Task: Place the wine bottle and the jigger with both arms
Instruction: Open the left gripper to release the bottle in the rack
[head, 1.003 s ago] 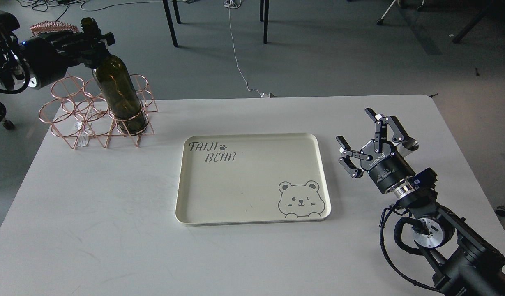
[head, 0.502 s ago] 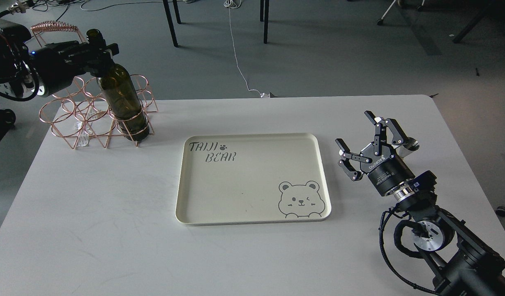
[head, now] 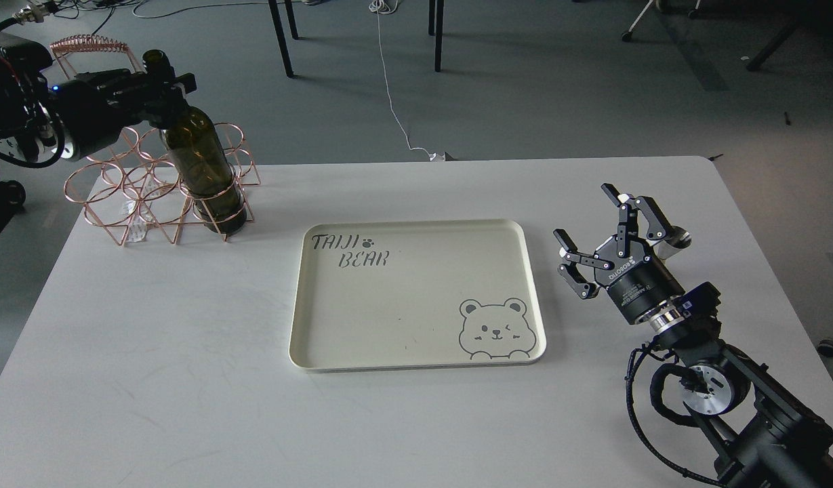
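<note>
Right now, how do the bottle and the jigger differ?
The bottle is tall, dark green glass; the jigger is short, shiny steel. The bottle stands in the copper wire rack at the table's far left; the jigger sits on the bare table at right, mostly hidden. The left gripper grips the bottle's neck; the right gripper is open beside the jigger. Neither is on the tray.

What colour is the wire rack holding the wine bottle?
Rose-gold, a coppery pink; the wire rack shows clearly in the head view, with the dark olive-green wine bottle standing in it.
</note>
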Action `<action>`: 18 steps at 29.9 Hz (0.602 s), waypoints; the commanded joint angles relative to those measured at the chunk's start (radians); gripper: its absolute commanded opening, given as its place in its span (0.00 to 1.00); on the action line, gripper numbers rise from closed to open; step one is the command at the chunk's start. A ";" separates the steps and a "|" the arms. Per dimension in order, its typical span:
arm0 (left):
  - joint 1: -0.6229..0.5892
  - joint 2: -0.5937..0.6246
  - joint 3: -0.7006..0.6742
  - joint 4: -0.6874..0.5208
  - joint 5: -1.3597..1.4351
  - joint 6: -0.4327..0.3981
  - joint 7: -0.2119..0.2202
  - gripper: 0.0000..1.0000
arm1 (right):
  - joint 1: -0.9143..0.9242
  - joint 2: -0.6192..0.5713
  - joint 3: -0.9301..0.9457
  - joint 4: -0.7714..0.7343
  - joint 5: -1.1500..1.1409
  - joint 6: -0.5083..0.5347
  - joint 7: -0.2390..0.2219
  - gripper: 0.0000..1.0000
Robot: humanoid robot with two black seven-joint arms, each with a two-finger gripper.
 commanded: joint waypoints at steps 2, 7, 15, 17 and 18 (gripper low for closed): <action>-0.005 0.003 0.010 0.000 0.003 -0.001 0.000 0.10 | 0.000 0.000 0.001 0.000 0.000 0.000 0.000 0.99; -0.005 0.005 0.010 0.000 0.003 -0.001 0.000 0.10 | 0.000 0.000 0.001 0.000 0.000 0.000 0.000 0.99; -0.008 0.008 0.010 0.000 0.005 0.000 0.000 0.05 | 0.000 0.002 0.001 0.000 0.000 0.000 0.000 0.99; -0.010 0.008 0.010 0.000 0.003 0.000 0.000 0.06 | 0.000 0.000 0.001 0.000 0.000 0.000 0.000 0.99; -0.010 0.005 0.010 0.002 0.003 0.003 0.000 0.12 | 0.000 0.000 0.001 0.000 0.000 0.000 0.000 0.99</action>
